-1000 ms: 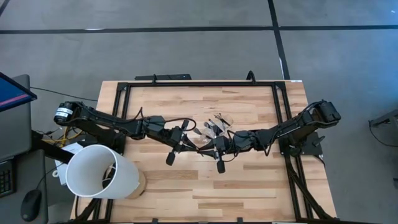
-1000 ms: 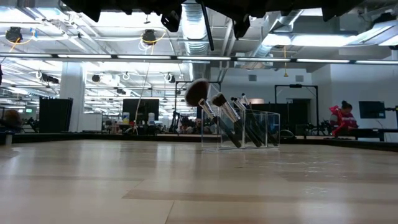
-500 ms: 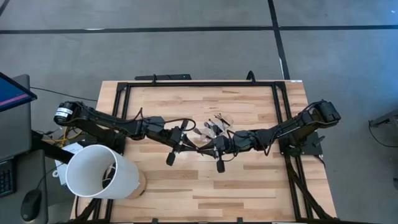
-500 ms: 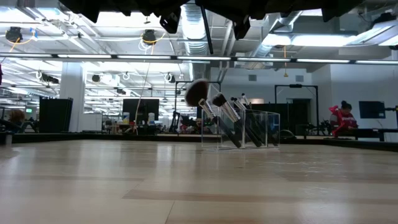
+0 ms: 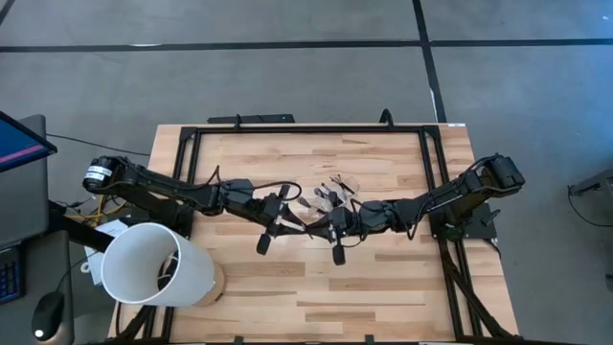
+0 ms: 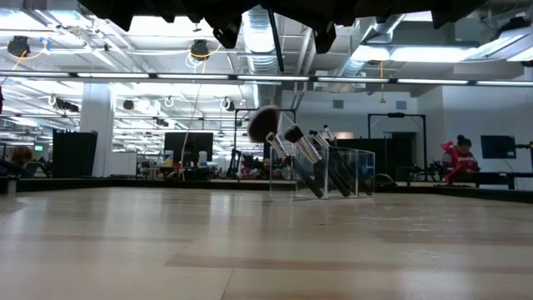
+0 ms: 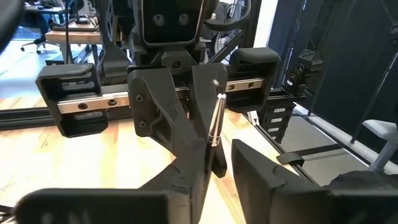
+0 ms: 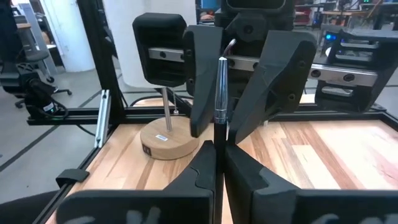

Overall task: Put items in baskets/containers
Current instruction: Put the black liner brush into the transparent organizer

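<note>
left end effector (image 7: 211, 168) now parted | right end effector (image 8: 214, 158) clamps brush (image 8: 220, 93)

Wooden table (image 5: 383, 287) — clear box (image 6: 333, 173), stand base (image 5: 213, 286).

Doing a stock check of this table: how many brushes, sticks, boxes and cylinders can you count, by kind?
Small clear transparent plastic box: 1
Dark-handled makeup brushes standing in that box: at least 3, the rest overlap
Thin dark stick with silver ferrule, gripped by the right pincer: 1
Large white cylinder: 1
Total: at least 6
</note>
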Action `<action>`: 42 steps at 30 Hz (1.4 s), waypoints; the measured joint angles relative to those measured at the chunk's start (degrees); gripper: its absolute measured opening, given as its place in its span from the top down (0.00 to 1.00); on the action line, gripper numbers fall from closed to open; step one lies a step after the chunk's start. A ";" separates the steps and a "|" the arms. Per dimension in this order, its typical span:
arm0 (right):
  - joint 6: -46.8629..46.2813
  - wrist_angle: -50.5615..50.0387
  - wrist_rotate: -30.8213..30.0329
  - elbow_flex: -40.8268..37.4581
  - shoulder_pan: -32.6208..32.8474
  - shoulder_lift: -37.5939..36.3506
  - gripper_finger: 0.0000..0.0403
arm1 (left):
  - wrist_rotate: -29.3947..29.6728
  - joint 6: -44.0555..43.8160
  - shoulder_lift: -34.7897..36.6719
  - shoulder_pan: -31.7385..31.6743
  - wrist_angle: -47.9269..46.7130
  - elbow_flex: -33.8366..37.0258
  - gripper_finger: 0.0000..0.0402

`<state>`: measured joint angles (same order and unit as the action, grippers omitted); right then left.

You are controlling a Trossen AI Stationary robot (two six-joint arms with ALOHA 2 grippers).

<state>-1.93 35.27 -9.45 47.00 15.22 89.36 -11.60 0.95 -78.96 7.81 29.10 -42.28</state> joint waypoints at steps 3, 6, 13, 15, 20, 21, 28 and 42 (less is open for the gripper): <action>0.01 -0.03 -0.07 0.00 0.00 0.00 0.98 | -0.02 0.02 0.04 0.00 0.02 0.00 0.76; 0.00 0.02 -0.12 0.00 0.00 0.00 0.96 | 0.96 0.02 0.38 0.00 -0.16 0.00 0.72; 0.46 -0.37 0.00 0.02 0.02 -0.24 0.99 | 1.46 0.03 4.41 -0.04 -2.35 0.09 0.68; 0.44 -0.46 0.00 0.01 0.02 -0.24 0.99 | 1.44 0.02 5.74 0.07 -4.12 0.09 0.68; 0.44 -0.49 0.00 0.02 0.02 -0.24 0.96 | 2.34 0.11 8.07 0.11 -4.74 1.74 0.70; 0.44 -0.50 0.00 0.02 0.02 -0.24 0.96 | 3.37 0.14 8.53 0.12 -4.74 2.28 0.70; 0.93 -2.34 -4.38 0.02 0.13 -0.24 0.99 | 10.34 0.26 11.23 -0.50 -4.60 4.59 0.72; 0.92 -3.48 -11.98 0.02 0.02 -0.24 0.99 | 10.32 0.09 11.43 -0.22 -4.39 4.94 0.72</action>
<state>-1.02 31.78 -21.43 47.03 15.25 89.12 -1.28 1.04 -67.53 7.60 24.71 -37.34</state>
